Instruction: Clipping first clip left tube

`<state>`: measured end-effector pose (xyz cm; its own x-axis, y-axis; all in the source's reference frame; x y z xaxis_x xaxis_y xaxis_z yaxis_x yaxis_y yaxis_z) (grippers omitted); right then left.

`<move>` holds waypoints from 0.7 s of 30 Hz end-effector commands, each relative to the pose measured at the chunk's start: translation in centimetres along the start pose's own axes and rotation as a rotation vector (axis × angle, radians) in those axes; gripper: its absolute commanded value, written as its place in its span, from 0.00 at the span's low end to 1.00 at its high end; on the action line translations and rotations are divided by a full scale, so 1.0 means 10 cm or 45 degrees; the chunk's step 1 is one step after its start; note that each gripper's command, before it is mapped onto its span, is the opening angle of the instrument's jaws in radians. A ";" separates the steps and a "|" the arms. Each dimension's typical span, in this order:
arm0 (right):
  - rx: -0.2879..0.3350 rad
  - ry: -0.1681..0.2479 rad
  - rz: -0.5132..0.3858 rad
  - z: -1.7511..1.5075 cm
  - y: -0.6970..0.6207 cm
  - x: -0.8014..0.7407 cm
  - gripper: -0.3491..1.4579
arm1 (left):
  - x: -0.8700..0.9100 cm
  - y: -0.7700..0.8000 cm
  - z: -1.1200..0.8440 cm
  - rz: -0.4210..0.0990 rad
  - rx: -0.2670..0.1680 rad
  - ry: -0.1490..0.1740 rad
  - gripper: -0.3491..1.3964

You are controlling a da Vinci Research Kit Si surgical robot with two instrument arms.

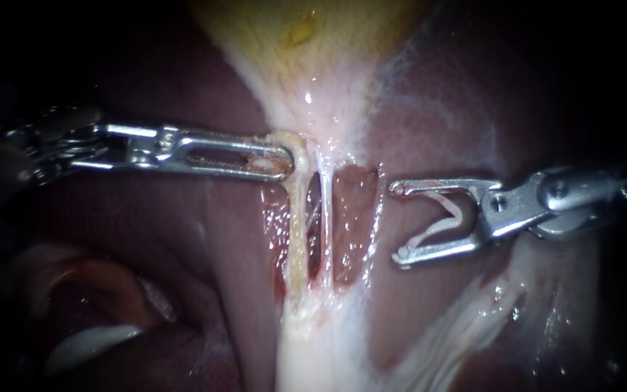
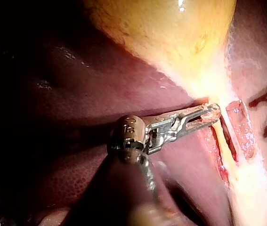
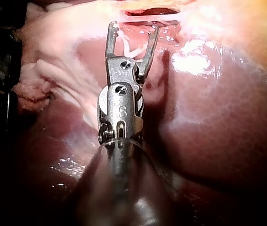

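Observation:
Two pale tubes run down from the gallbladder (image 1: 306, 29): the left tube (image 1: 297, 232) is thicker and yellowish, the right tube (image 1: 326, 218) thin and white. My left instrument (image 1: 284, 158) comes in level from the left, its jaws shut on the tissue at the left tube's upper end, just under the gallbladder's neck. In the left wrist view that instrument (image 2: 213, 113) holds the same spot above the left tube (image 2: 223, 143). My right instrument (image 1: 398, 222) stands right of both tubes, apart from them. Its jaws are spread wide and carry an open white clip (image 1: 438, 230) between them. The right wrist view shows the instrument (image 3: 133, 26) and its clip (image 3: 131, 47).
Dark red liver (image 1: 146, 232) surrounds the tubes, with raw red windows between and beside them. White filmy tissue (image 1: 466, 319) fans out below my right instrument. A pale fold (image 1: 88, 341) lies at the lower left.

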<state>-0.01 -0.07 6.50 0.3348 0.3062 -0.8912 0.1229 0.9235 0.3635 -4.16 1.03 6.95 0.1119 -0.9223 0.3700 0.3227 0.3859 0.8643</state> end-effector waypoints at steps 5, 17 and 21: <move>-0.001 -0.001 0.000 0.001 0.000 0.000 0.47 | 0.001 -0.004 -0.009 -0.003 0.006 0.004 0.00; -0.006 -0.002 0.001 0.005 0.001 0.001 0.47 | -0.022 -0.043 -0.044 -0.031 0.025 0.009 0.00; -0.004 -0.001 0.001 0.007 0.001 0.001 0.47 | -0.024 -0.048 -0.045 -0.034 0.028 0.006 0.00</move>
<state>0.07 -0.07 6.51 0.3356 0.3063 -0.8908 0.1191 0.9243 0.3627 -3.92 1.06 6.30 0.1096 -0.9319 0.3458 0.3056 0.3626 0.8804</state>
